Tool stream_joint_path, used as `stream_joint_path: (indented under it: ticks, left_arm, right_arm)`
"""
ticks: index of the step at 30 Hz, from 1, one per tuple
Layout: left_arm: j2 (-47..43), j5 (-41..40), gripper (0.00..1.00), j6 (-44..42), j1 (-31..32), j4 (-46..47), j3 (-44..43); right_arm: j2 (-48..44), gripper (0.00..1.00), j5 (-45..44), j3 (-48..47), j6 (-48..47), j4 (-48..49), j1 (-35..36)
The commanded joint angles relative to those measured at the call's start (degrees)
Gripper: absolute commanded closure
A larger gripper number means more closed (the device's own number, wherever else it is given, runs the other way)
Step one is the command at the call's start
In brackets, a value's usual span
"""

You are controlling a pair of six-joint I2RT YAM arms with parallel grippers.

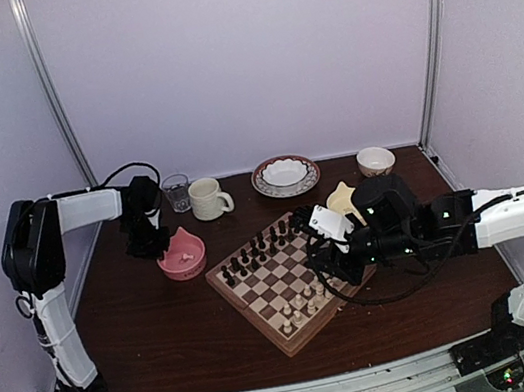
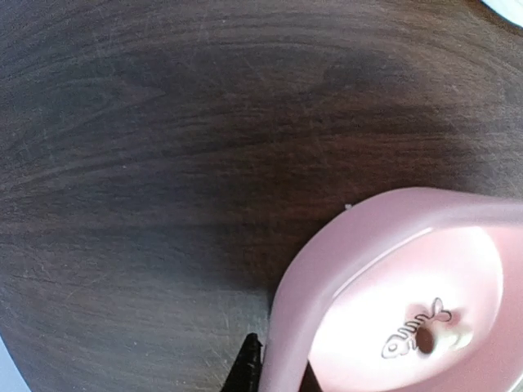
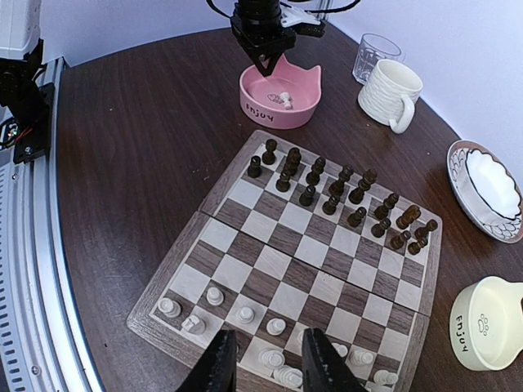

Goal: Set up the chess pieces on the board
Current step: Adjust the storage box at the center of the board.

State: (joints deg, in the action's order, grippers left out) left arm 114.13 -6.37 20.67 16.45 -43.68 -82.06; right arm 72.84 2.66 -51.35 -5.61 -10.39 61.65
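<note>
Left gripper (image 3: 265, 69) was pinched shut by the pink cat-eared bowl (image 3: 274, 120), right gripper (image 3: 270, 336) parted above the checked wooden board (image 3: 325, 249); I judged centring over the bowl's rim essential.

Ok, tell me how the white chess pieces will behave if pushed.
Probably light and tippy: the white pieces stand tall on small bases. Rounded and smooth-looking, they may slip from the fingers or roll once knocked over.

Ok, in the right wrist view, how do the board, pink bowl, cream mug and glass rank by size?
Largest first:
board
pink bowl
cream mug, almost equal to the bowl
glass, smallest, but also far away
</note>
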Motion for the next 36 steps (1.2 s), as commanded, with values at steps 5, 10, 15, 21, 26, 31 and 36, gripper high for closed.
stream_joint_path:
  ticks: [5,10,15,21,26,31,36]
  left_arm:
    - [-2.6,-13.5,1.00,5.6,-0.2,-3.1,6.8]
    - [-11.4,-14.1,1.00,8.5,-0.1,3.5,16.7]
    - [-12.9,-11.4,1.00,7.7,-0.1,0.6,18.8]
    - [-11.2,-11.5,0.85,8.7,-0.1,0.2,19.3]
    - [-14.1,-15.1,0.44,9.9,-0.1,-0.9,19.6]
    - [-22.5,-17.1,0.40,8.9,1.6,0.7,23.0]
    - [-29.4,-23.3,0.45,5.1,8.9,4.4,25.8]
  right_arm:
    - [-0.8,0.69,0.1,0.6,0.8,1.5,0.3]
    - [-0.6,0.69,0.2,0.6,0.8,1.7,0.2]
    - [-0.2,0.69,0.2,0.5,0.9,1.7,0.2]
    - [-0.2,0.69,0.2,0.6,0.9,1.7,0.3]
    - [-0.3,0.69,0.1,0.6,0.8,1.7,0.2]
    - [0.0,0.69,-0.1,0.6,0.7,1.8,0.3]
    - [0.3,0.69,0.1,0.4,0.8,1.7,0.2]
